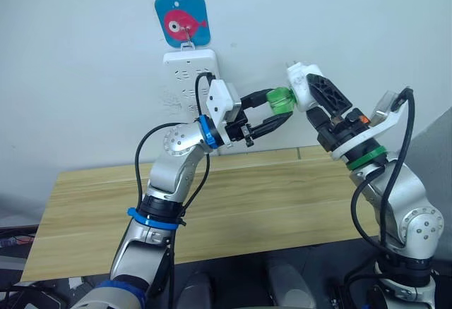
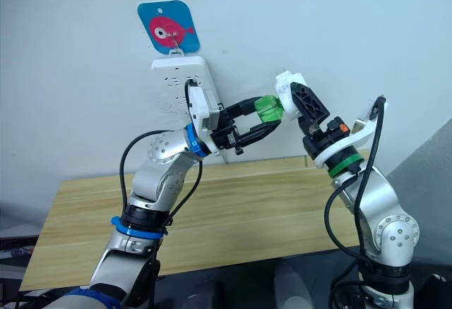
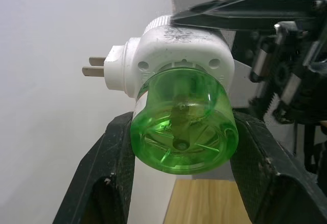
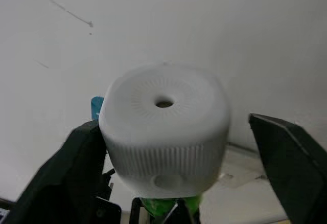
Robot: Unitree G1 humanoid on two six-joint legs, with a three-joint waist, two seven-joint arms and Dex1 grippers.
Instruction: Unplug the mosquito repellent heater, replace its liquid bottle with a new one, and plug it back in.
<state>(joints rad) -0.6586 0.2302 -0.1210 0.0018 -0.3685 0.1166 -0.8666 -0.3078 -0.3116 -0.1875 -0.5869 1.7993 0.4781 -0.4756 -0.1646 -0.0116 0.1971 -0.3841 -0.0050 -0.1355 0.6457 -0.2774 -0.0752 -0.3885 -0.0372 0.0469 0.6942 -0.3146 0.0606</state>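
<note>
Bottle swap held in mid-air above the table's far edge

The heater (image 1: pixel 305 87) is between the open fingers of the right gripper (image 1: pixel 319 97), unplugged, near the power strip (image 1: pixel 189 76); the green bottle (image 1: pixel 280 101) is clamped between the left gripper (image 3: pixel 181 147) fingers. If the bottle is twisted while the heater is loosely held, it could slip and fall. The plug prongs (image 3: pixel 95 66) are shown in the left wrist view; the heater's vent hole (image 4: pixel 164 103) appears in the right wrist view.

White mosquito repellent heater (image 1: pixel 305 87) unplugged, held midair, green bottle (image 1: pixel 281 100) attached

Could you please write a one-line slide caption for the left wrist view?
Left gripper closes on the green bottle beneath the unplugged white heater.
</note>
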